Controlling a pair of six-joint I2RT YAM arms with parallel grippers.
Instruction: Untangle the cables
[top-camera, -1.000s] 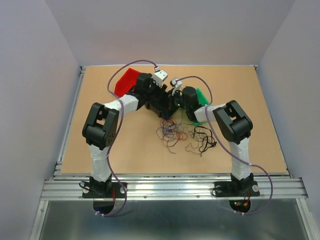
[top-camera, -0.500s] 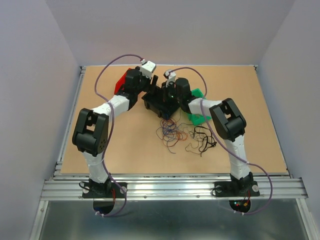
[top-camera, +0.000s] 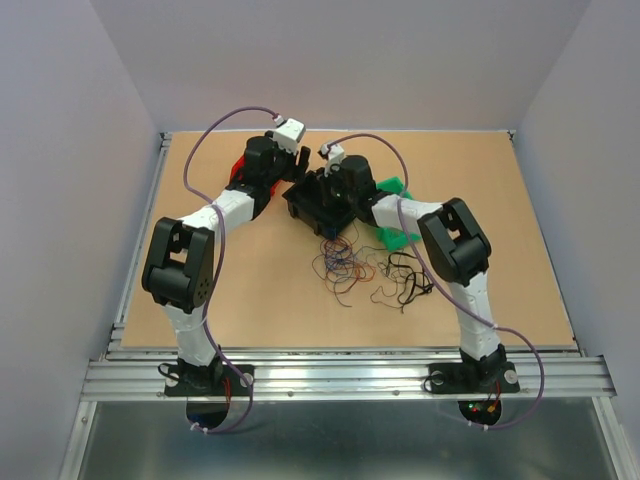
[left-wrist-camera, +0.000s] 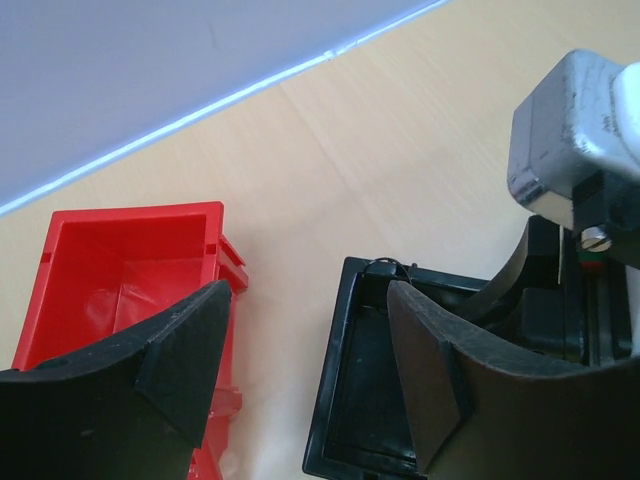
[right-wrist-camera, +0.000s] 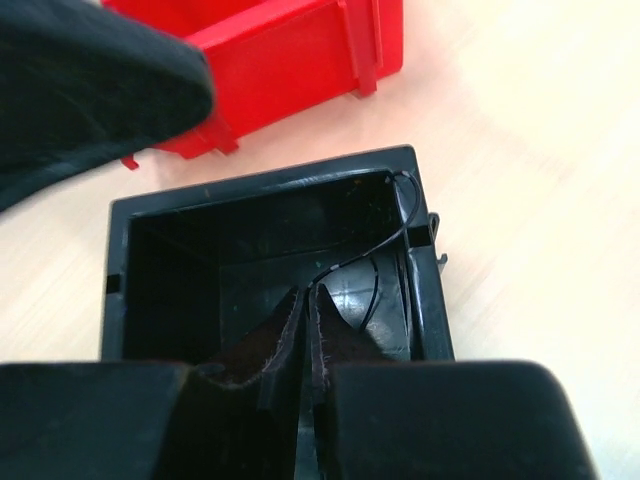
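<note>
We see the cables (top-camera: 365, 268) lying as a loose, curly scatter on the counter (top-camera: 250, 290), with red, blue, orange and purple strands on the left of the heap and black ones on the right. The heap lies closer to the arm bases than either gripper does, just on the near side of the black bin (top-camera: 312, 208), and neither set of fingers touches it.

The right gripper (right-wrist-camera: 303, 305) reaches down into the black bin with its fingers pressed together. From their tips a thin black strand (right-wrist-camera: 365, 255) arcs up to the bin's far right corner and hooks over the rim there. It looks pinched between the tips, though the contact itself is too fine for us to make out. A second short piece of black wire hangs beside it inside the bin.

The left gripper (left-wrist-camera: 305, 300) hovers with its fingers spread wide and nothing between them. Through the gap we see bare counter, with the red bin (left-wrist-camera: 130, 250) behind the left finger and the black bin's corner behind the right one, where a small loop of wire shows at the rim. A green bin (top-camera: 398, 238) sits partly hidden under the right arm
</note>
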